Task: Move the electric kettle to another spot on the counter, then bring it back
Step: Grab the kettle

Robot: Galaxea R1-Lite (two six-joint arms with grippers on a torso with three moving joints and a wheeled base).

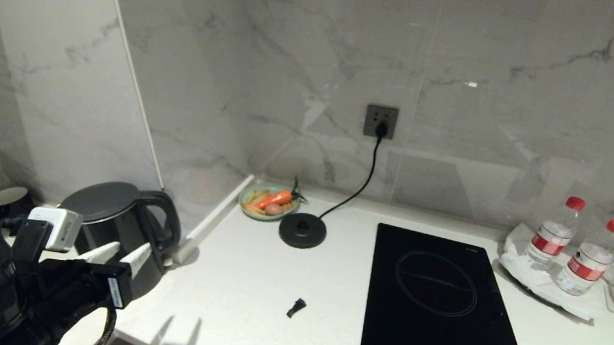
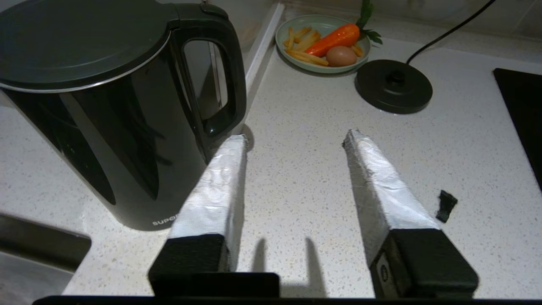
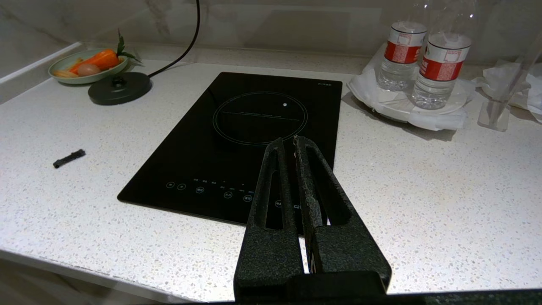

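left gripper (image 2: 294,137) jaws apart and empty, electric kettle (image 2: 110,114) upright on counter (image 2: 305,178) just beside one fingertip, right gripper (image 3: 288,142) clenched over hob (image 3: 237,140)

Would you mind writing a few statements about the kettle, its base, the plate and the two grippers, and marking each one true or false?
1. The electric kettle sits on its round base. False: it stands on the counter, apart from the bare base.
2. The left gripper is open and holds nothing. True.
3. The plate holds a carrot and an egg. True.
4. The base's cord is unplugged. False: it runs to the wall socket.
5. The right gripper is clamped on a water bottle. False: it is shut on nothing, above the black hob; the bottles stand apart on a tray.
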